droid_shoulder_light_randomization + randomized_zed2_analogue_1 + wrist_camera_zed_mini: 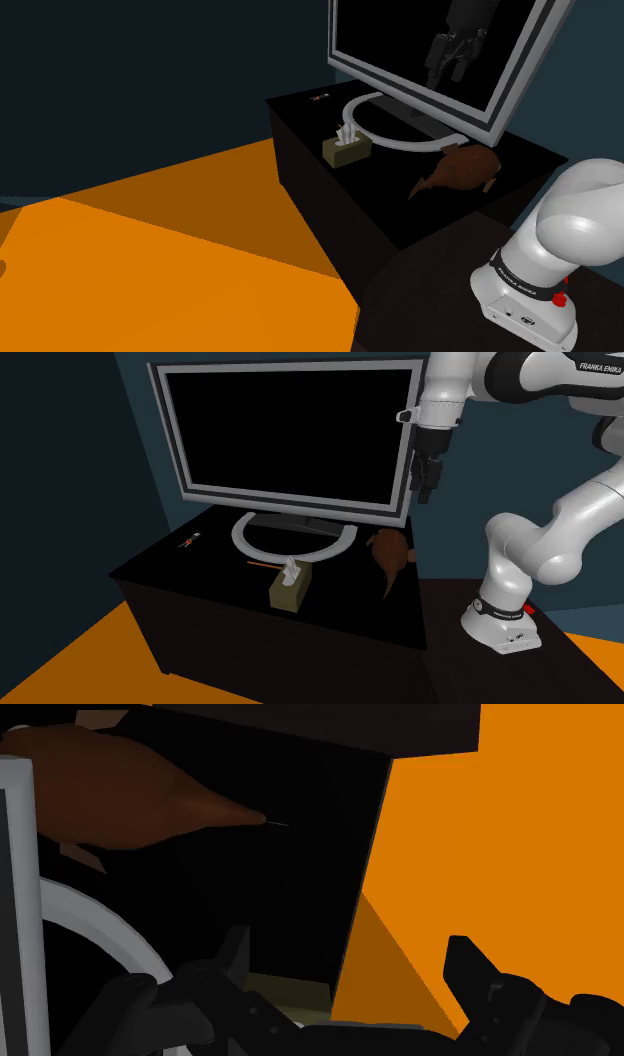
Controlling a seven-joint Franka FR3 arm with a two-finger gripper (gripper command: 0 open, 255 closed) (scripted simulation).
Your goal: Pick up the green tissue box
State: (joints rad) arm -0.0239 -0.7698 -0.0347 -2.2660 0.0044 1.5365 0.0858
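My claw [428, 477] hanging wide open, upper right, beside monitor [285, 437]; olive tissue box [290, 590] sitting lower centre, brown object [390, 552] lying between.

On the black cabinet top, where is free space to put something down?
Free: the stretch between the small tool and the tissue box; also the front strip of the cabinet between that box and the brown object. Crowded: around the monitor's ring stand, where the box and an orange stick lie close.
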